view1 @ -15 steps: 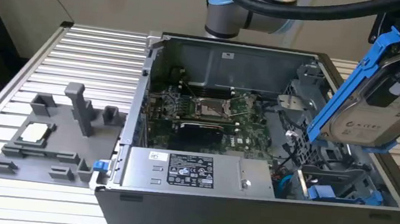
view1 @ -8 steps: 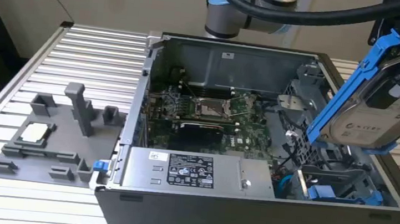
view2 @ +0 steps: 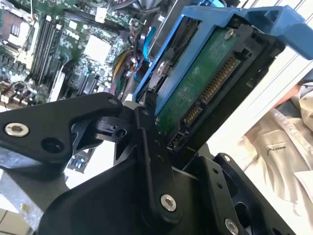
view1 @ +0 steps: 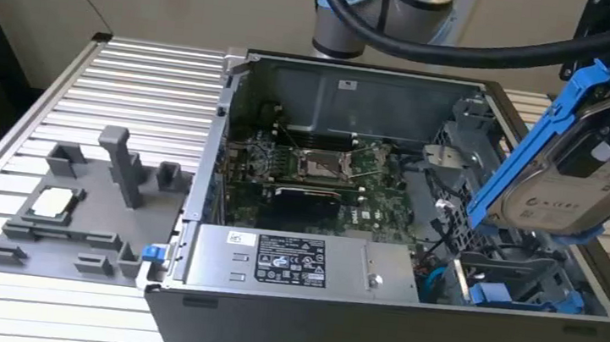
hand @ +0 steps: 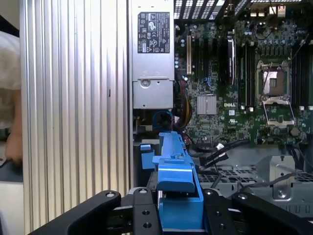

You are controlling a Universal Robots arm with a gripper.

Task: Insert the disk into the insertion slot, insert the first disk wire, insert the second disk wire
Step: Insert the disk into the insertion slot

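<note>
gripper [hand: 177, 215] clamped on the disk [hand: 173, 159] | disk tilted in the air above the insertion slot [view1: 508, 273] | step one, not done | I think it needs lining up with the slot

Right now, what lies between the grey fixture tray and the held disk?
In the exterior view, the open computer case, motherboard exposed, separates tray and disk.

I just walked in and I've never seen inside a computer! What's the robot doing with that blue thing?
The robot arm holds the disk, a hard drive in a blue frame. Its gripper has the jaws shut on it. The disk hangs tilted above the open computer case, at the exterior view's right, over the insertion slot. It is not in the slot yet, and no wires are plugged into it.
</note>
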